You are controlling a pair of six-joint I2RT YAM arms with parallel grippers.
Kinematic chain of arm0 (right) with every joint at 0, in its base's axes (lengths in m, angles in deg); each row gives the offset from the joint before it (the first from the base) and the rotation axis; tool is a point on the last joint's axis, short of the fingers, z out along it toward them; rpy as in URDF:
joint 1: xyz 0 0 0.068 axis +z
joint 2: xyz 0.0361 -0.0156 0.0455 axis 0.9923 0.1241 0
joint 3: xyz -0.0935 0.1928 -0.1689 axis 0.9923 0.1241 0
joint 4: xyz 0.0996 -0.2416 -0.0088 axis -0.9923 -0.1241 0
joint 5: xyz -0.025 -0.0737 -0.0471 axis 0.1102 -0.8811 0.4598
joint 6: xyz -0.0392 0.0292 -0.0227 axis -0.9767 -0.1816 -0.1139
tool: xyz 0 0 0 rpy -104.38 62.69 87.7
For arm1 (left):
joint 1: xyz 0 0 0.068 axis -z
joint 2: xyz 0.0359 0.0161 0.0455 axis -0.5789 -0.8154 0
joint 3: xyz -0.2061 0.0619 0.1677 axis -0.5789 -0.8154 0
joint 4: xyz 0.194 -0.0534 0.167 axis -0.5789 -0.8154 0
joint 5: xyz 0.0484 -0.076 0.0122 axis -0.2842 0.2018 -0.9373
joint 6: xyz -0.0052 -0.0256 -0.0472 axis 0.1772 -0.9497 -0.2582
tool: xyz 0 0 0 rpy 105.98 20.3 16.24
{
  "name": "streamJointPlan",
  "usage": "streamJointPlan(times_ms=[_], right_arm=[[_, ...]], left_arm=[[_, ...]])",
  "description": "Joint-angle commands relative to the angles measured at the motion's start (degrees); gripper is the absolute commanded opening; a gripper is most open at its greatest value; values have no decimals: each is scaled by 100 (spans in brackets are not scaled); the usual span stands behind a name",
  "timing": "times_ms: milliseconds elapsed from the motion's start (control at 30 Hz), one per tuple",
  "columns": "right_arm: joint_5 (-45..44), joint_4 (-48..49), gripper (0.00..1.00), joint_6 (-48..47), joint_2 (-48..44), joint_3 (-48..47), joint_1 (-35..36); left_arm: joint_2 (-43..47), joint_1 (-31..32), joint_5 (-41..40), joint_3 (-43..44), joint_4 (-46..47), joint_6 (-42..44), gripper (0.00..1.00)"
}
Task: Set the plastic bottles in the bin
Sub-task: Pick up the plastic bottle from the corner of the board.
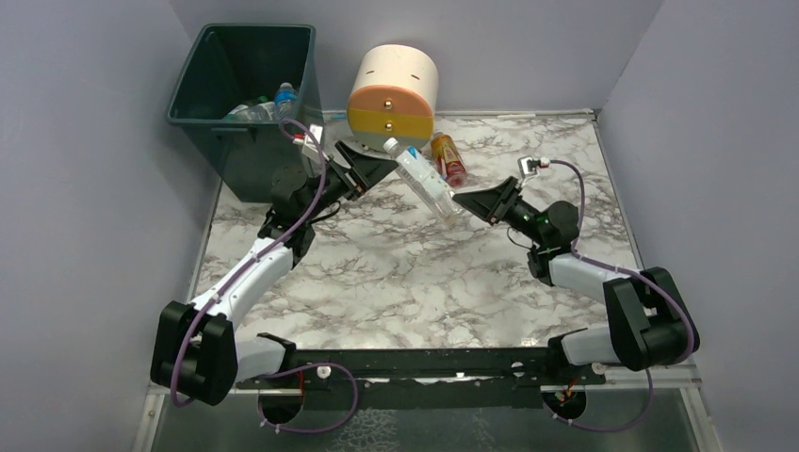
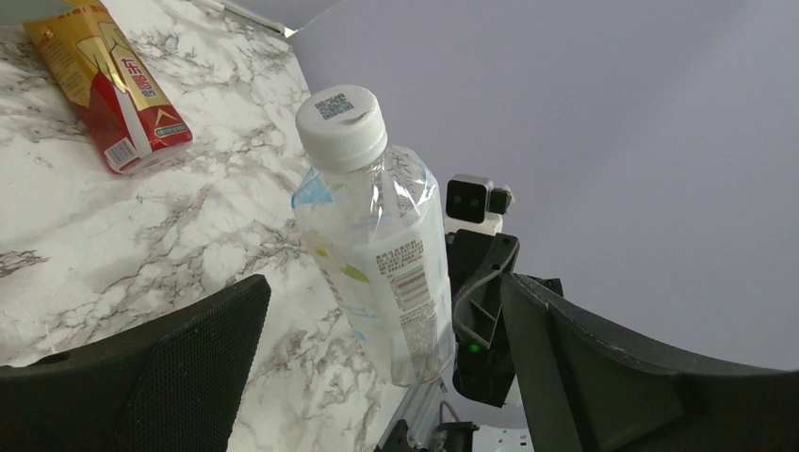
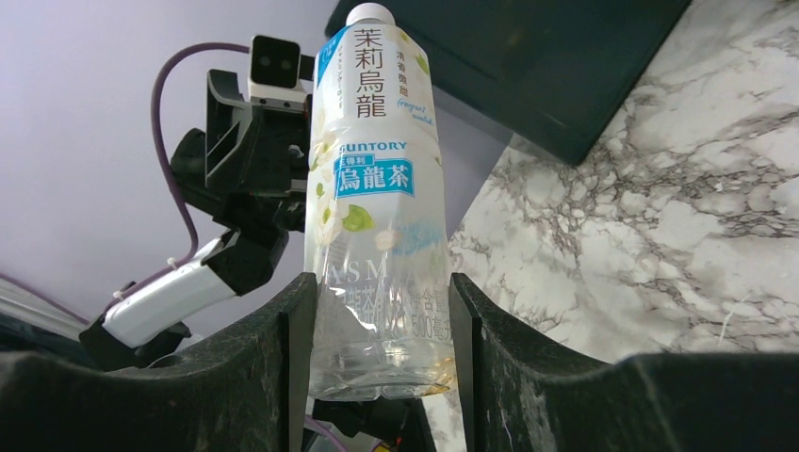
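Now my right gripper (image 3: 377,292) is clamped on the base of a clear plastic bottle with a white cap and a white-and-blue label (image 1: 424,179), its jaws narrowed against the bottle's sides. I hold the bottle tilted in the air, well to the right of the tall dark green rectangular plastic bin (image 1: 193,118), with its cap pointing back toward that bin. My left gripper (image 1: 377,162) reaches out from just in front of the bin and is spread wide. Its fingertips are just short of the bottle's upper half, with open space between them and the plastic.

Inside the bin lie several more clear plastic bottles (image 1: 256,109), one of them with a blue cap. A yellow-orange bottle with a red label (image 1: 449,158) lies on its side on the white marble-patterned table (image 1: 396,282), farther right of the bin than the bottle I hold. A round cream and orange drawer unit (image 1: 391,89) stands just right of the bin, at the back of the table.
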Motion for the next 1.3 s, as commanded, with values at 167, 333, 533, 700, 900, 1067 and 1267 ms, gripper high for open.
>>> streamJointPlan(times_ms=[167,333,533,700,900,1067,1267], right_arm=[[-513,-247,45,-147,-205,-212,629],[-718,-350,45,-219,-230,-360,872],[-926,-398,45,-280,-202,-518,1123],[-1008,-431,45,-288,-132,-663,1214],[-1027,-422,46,-283,-63,-739,1262],[-1013,-404,46,-287,-41,-752,1290],[-978,-333,48,-271,-32,-695,1293]], left_arm=[[231,258,-417,-53,174,94,99],[362,357,-560,-119,147,127,99],[495,463,-763,-170,147,179,99],[522,516,-836,-179,139,202,99],[499,529,-897,-158,99,242,97],[404,536,-887,-76,77,262,88],[262,543,-856,18,74,284,76]])
